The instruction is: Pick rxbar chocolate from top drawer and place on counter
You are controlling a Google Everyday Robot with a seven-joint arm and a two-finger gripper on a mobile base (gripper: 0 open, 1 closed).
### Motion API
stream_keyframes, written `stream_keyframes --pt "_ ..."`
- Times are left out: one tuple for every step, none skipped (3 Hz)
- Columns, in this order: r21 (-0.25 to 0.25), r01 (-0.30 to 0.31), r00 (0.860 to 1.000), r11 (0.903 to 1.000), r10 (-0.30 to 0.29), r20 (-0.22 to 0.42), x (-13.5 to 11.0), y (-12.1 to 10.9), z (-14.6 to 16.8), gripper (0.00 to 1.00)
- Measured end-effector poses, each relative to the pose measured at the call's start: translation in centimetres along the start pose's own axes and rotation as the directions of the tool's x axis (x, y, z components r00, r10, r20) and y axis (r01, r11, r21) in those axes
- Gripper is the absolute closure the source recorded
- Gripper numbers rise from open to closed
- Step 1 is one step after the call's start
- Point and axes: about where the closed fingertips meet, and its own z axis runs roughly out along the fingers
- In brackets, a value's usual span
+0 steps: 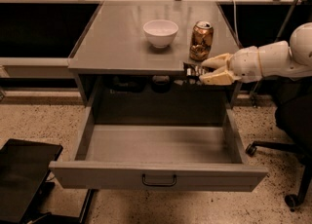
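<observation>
The cream two-finger gripper (208,70) hangs at the right front corner of the cabinet, level with the front edge of the flat grey metal counter (117,43). Its fingers are closed on the small flat dark-wrapped rxbar chocolate (193,70). The bar projects leftward from the fingertips, its long axis roughly parallel to the counter edge. It is held well above the wide shallow grey top drawer (158,179), which stands pulled out below. The copper-coloured can (201,40) stands just behind the bar, and the white bowl (161,32) sits further left. Judgement: placement calls for raising the bar over the edge and carrying it rearward, left of the can.
</observation>
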Motion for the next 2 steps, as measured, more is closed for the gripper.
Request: stream_keyframes --pt "-0.002 0.026 0.999 0.9997 -0.026 -0.025 -0.5 -2.1 0.3 1.0" --pt "-0.095 0.028 0.992 0.9951 -0.04 -0.12 0.9 -4.8 4.1 1.0"
